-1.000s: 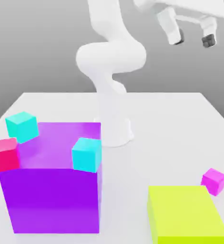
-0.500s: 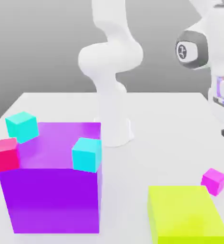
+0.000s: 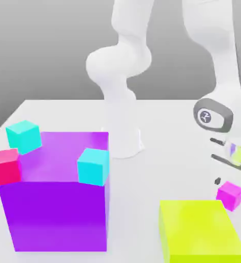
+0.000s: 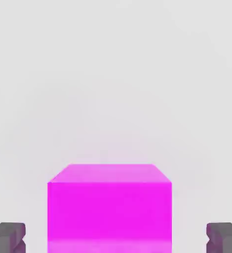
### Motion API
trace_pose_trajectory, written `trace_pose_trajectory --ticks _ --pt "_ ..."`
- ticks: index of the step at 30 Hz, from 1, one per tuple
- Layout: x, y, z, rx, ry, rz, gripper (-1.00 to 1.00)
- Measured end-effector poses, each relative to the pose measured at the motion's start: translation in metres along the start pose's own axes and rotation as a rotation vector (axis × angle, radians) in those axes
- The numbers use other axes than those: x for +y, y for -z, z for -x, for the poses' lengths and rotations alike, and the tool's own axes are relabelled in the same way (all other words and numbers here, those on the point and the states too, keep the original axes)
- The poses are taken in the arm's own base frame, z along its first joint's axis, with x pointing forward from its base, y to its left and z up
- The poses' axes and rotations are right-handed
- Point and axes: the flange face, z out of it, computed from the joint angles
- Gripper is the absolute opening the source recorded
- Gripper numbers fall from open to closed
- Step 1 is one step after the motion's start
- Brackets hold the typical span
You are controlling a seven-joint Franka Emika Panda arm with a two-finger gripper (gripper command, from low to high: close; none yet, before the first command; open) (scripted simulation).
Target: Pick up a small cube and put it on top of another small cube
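Observation:
The small magenta-pink cube (image 3: 230,195) rests on the white table at the exterior view's right, just behind the yellow-green block. My gripper (image 3: 232,188) has come down over it, a finger on either side. In the hand view the cube (image 4: 109,207) sits between the two grey fingertips (image 4: 7,237), with a bare gap on each side, so the jaws are open and not touching it. Other small cubes sit at the exterior view's left: a cyan one (image 3: 94,166) on the purple block, a second cyan one (image 3: 23,136) and a crimson-pink one (image 3: 5,166).
The big purple block (image 3: 58,205) takes up the exterior view's front left. The yellow-green block (image 3: 199,231) lies close in front of the magenta cube. The arm's white base (image 3: 123,141) stands mid-table, on the white table (image 3: 168,123).
The hand has dropped from high above the table down to the magenta cube, and its fingers now flank the cube. No cube or block has moved.

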Motion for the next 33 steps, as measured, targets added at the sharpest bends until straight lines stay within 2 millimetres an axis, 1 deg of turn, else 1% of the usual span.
trace_pose_trajectory --ticks 4,5,6,8,11,12,13,14,15,16,17,19,20,22,24,26,28,31,32,33 --pt "0.0 0.0 0.0 -0.002 0.0 -0.002 -1.0" --pt "0.0 -0.004 0.0 -0.002 0.0 -0.002 -1.0" --pt "0.0 0.001 0.0 -0.002 0.001 -0.001 -1.0" --pt "0.001 0.018 -0.001 -0.002 0.002 0.001 -1.0" --pt "0.0 0.051 0.0 -0.002 0.001 -0.001 -1.0" --pt "-0.002 0.058 -0.002 0.002 -0.002 -0.006 -1.0" --pt "0.006 0.066 0.001 0.006 -0.024 -0.01 -1.0" --pt "0.02 0.077 0.007 0.011 -0.058 -0.011 -1.0" --pt "0.041 0.089 0.018 0.016 -0.105 -0.01 -1.0" --pt "0.066 0.102 0.037 0.02 -0.166 -0.008 -1.0" --pt "0.093 0.116 0.061 0.024 -0.237 -0.005 -1.0" --pt "0.135 0.146 0.108 0.029 -0.356 0.001 -1.0" --pt "0.152 0.16 0.133 0.03 -0.413 0.005 -1.0" --pt "0.181 0.19 0.188 0.031 -0.525 0.01 -1.0" --pt "0.201 0.22 0.251 0.029 -0.644 0.015 -1.0" --pt "0.211 0.249 0.314 0.026 -0.756 0.017 -1.0" --pt "0.211 0.273 0.369 0.023 -0.852 0.016 -1.0" --pt "0.197 0.301 0.444 0.017 -0.985 0.01 -1.0" --pt "0.19 0.308 0.469 0.013 -1.028 0.006 -1.0" --pt "0.184 0.31 0.494 0.008 -1.069 0.002 -1.0"
